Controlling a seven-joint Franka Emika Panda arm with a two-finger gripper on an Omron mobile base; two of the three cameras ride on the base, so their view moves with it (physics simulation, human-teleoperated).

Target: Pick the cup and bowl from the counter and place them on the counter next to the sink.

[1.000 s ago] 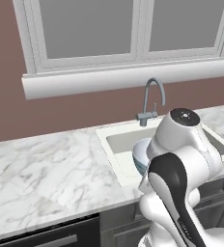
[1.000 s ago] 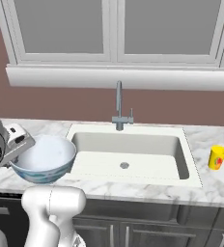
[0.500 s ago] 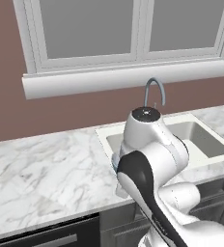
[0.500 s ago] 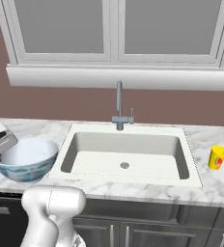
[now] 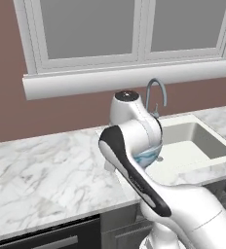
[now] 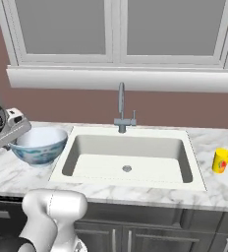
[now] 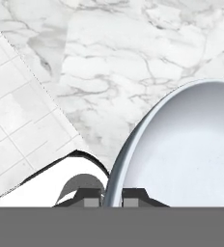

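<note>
I see one white marble counter (image 6: 219,189) wrapping one large off-white rectangular sink (image 6: 128,157). My two-finger gripper (image 7: 112,198) is pinched shut on the rim of the one shallow pale grey-blue bowl (image 6: 39,144), which hangs over the left edge of the sink, so the set-down spot on bare marble lies further left. One small yellow cup (image 6: 221,160) stands on the counter right of the sink, well apart.
</note>
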